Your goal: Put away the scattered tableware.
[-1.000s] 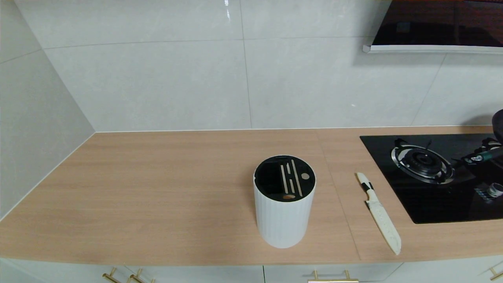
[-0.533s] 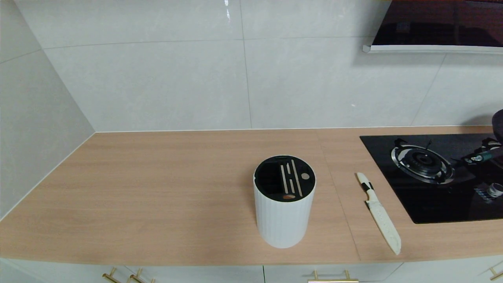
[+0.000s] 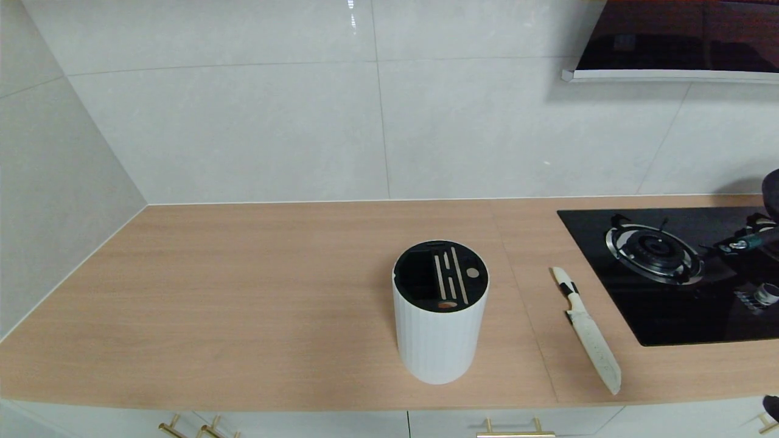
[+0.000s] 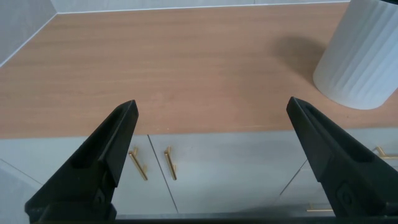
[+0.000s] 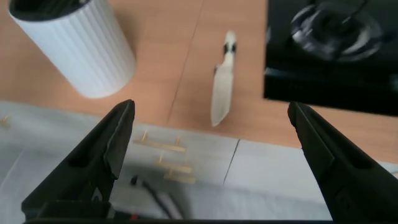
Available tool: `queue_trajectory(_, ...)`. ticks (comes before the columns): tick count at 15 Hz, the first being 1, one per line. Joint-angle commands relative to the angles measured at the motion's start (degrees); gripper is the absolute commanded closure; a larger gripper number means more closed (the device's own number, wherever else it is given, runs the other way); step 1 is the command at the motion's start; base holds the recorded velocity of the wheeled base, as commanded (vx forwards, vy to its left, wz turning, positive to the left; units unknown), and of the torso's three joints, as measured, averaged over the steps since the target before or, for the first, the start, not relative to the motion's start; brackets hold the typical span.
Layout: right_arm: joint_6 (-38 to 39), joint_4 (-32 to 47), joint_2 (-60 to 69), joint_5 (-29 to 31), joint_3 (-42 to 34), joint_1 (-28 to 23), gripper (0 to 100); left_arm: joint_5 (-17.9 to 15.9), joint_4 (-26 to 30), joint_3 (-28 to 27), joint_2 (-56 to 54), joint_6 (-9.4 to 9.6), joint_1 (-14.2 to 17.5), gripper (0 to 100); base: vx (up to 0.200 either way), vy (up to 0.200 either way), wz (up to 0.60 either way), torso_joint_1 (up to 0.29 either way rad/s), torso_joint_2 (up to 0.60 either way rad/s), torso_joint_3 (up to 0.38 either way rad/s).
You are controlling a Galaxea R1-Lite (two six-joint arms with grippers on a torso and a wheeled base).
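Cream-white knife (image 3: 585, 328) lies right of the slotted holder (image 3: 440, 316), long axis near-to-far, handle far; the right gripper (image 5: 210, 109), spread wide and empty, looks the nearer.

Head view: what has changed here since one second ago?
Almost nothing. A small dark part, probably of the right arm, has come into the lower right corner. Nothing was taken hold of or let go. The knife lies flat on the counter as before, between the white holder and the stove; the holder has not moved.
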State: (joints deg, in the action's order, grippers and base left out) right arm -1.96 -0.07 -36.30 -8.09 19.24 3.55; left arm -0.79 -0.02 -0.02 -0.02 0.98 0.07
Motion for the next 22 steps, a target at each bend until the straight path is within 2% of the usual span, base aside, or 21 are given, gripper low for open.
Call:
queue_trajectory(1, 0.1, -6.4, -24.9, 0.7, 4.6, 4.6, 0, 0.0, -0.1, 0.0, 0.0, -0.10, 0.0, 0, 0.000, 0.000, 0.00, 0.000, 0.00, 0.000)
queue_trajectory(10, 0.0, -34.0, -62.0, 4.4, 9.5, 4.9, 0, 0.0, -0.1, -0.1, 0.0, -0.10, 0.0, 0, 0.000, 0.000, 0.00, 0.000, 0.00, 0.000)
queue_trajectory(14, 0.2, -40.9, -73.1, 5.2, 10.6, 5.0, 0, 0.0, -0.1, 0.0, 0.0, -0.10, 0.0, 0, 0.000, 0.000, 0.00, 0.000, 0.00, 0.000)
queue_trajectory(17, 0.0, -50.6, -80.9, 6.1, 10.6, 5.3, 0, 0.0, -0.1, -0.1, 0.0, -0.10, 0.0, 0, 0.000, 0.000, 0.00, 0.000, 0.00, 0.000)
queue_trajectory(22, 0.2, -56.3, -86.0, 9.2, 11.6, 5.1, 0, 0.0, -0.1, 0.0, 0.0, -0.10, 0.0, 0, 0.000, 0.000, 0.00, 0.000, 0.00, 0.000)
